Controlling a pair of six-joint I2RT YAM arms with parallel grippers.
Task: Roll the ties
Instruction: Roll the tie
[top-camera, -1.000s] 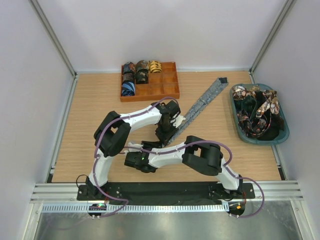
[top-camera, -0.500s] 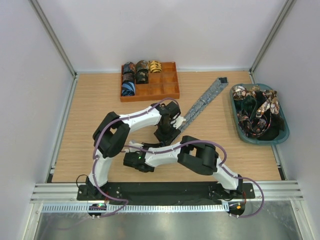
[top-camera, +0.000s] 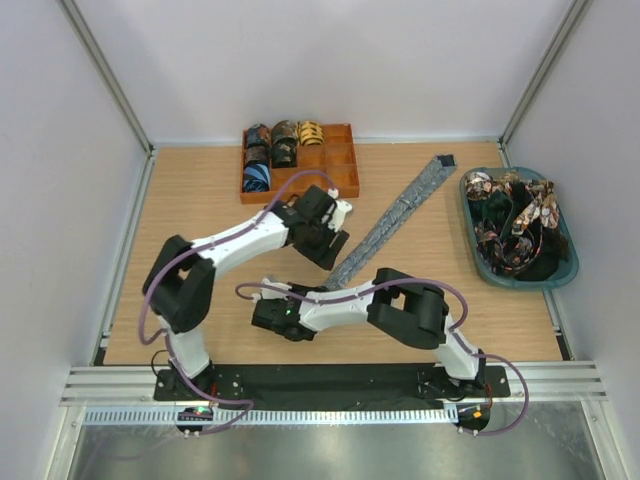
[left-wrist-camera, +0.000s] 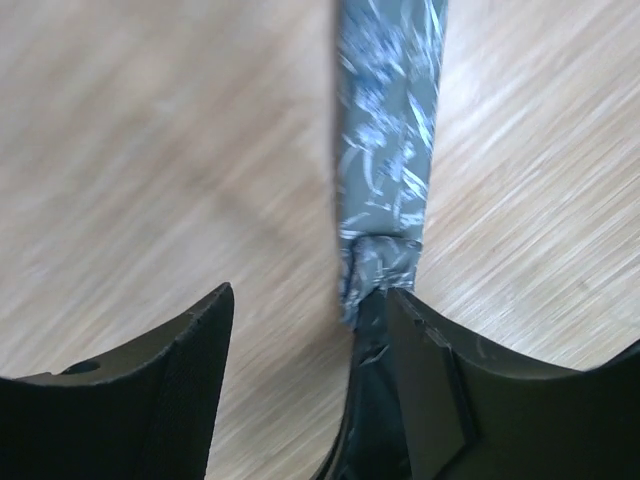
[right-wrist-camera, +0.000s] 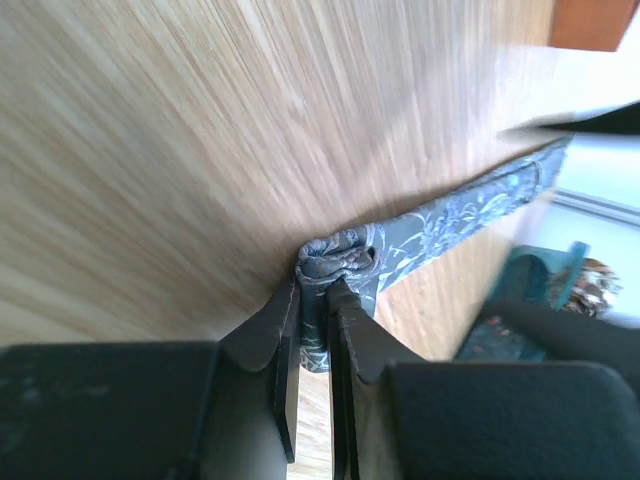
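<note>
**A:** Count on the table (top-camera: 200, 200)?

**B:** One grey-blue tie (top-camera: 400, 208) lies flat. It runs diagonally from near the far right corner toward the table's middle. About six rolled ties (top-camera: 272, 150) fill the left cells of the orange tray (top-camera: 335, 185) at the far edge, but the rolls crowd, so the count is unsure. The teal bin (top-camera: 478, 255) at the right edge holds a heap of loose ties (top-camera: 515, 225), too tangled to count.

**A:** Grippers?

**B:** The right gripper (right-wrist-camera: 318, 288) has its fingers pressed together on the tie's near end, which is bunched into a small curl. The left gripper (left-wrist-camera: 310, 300) is spread wide and holds nothing. The strip passes beside one finger, and I cannot tell whether they touch.

**A:** Lettering?

**B:** Only the tie's pale leaf print is legible.
</note>
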